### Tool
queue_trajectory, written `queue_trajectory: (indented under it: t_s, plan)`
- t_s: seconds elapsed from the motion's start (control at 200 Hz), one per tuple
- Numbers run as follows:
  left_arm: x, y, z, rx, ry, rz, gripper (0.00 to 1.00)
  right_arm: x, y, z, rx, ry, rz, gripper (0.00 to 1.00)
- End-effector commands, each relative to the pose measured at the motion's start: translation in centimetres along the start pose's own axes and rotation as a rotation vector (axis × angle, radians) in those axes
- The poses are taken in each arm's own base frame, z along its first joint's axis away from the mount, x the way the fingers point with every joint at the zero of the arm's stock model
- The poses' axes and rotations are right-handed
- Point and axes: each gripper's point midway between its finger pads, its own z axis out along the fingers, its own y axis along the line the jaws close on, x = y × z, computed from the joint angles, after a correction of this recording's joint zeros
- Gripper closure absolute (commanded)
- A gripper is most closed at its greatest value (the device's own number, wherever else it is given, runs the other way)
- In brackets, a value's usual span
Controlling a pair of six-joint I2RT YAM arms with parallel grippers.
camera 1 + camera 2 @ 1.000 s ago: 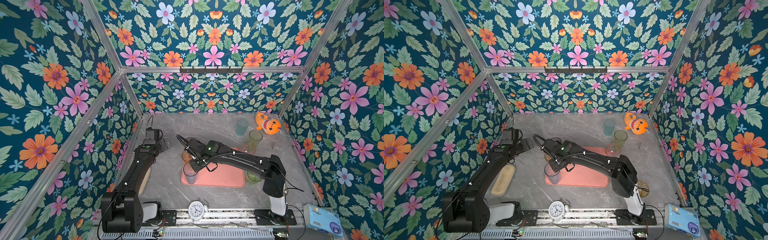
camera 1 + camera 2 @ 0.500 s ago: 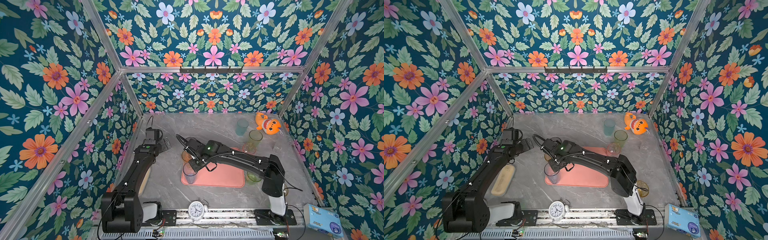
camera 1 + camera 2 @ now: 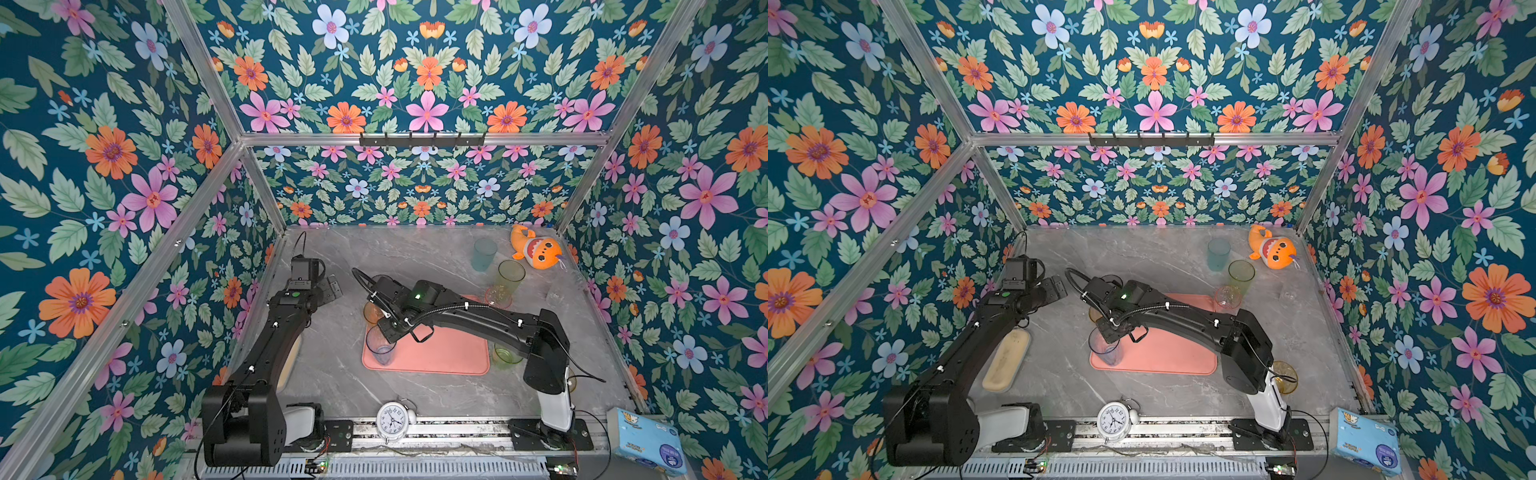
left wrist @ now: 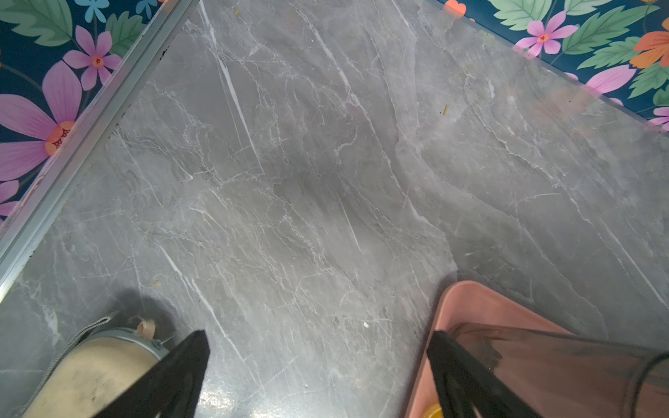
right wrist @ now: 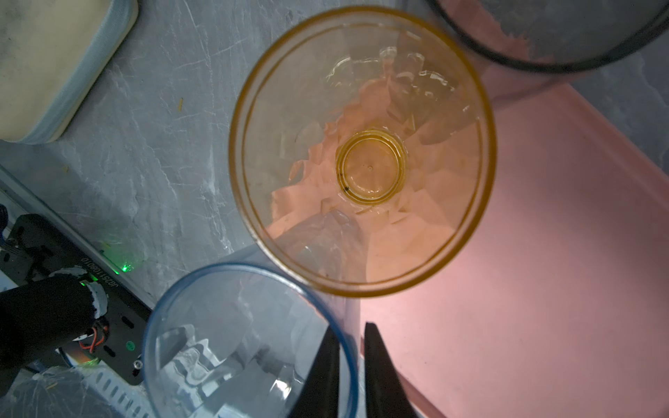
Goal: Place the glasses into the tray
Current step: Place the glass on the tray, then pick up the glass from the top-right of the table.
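The tall blue see-through tumbler (image 3: pixel 380 348) stands upright, mouth up, in the near left corner of the salmon-pink plastic tray (image 3: pixel 449 357). The right pincer (image 5: pixel 349 329) straddles its rim narrowly; whether it grips, I cannot tell. The left pincer (image 4: pixel 318 334) gapes wide over the grey marbled desk (image 4: pixel 289 181).

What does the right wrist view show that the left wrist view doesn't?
Only the right wrist view shows the blue glass, its wall between the right jaws, and it looks down into the amber glass. Only the left wrist view shows the open left jaws and the floral wall. Both show the tray, the grey glass and the beige case.
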Motion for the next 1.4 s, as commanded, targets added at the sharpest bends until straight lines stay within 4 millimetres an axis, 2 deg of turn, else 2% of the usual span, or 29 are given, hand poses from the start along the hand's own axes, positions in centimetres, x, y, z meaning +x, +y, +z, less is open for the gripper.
queue_trajectory:
  t_s: [0.0,0.175,0.35,0.57,0.815,0.99,1.12,1.395]
  plan:
    - [-0.3,-0.1,-0.1,0.007,-0.012,0.003,0.03,-0.1,0.0,-0.3,0.001,-0.004,0.018,0.83]
    - [-0.4,-0.2,-0.2,0.01,-0.014,0.003,0.03,-0.3,0.0,-1.0,-0.004,-0.013,0.022,0.79]
    - [-0.4,-0.2,-0.2,0.01,-0.015,0.003,0.03,-0.5,0.1,-2.3,-0.015,-0.031,0.017,0.66]
    - [-0.5,-0.2,-0.3,0.01,-0.016,0.002,0.03,-0.9,-0.2,-4.2,-0.006,-0.064,0.011,0.59]
    - [-0.7,-0.6,-0.5,0.029,-0.022,0.004,0.03,-1.7,-0.5,-7.3,-0.008,-0.127,-0.018,0.54]
    - [-2.0,-1.9,-2.0,0.105,-0.07,0.003,0.03,-2.6,-1.3,-10.1,0.03,-0.197,-0.054,0.52]
    - [-3.1,-2.6,-3.2,0.143,-0.1,0.003,0.03,-3.8,-2.9,-12.0,0.091,-0.264,-0.07,0.47]
    - [-5.1,-4.5,-5.4,0.242,-0.168,0.006,0.03,-5.9,-7.9,-15.0,0.136,-0.343,0.029,0.42]
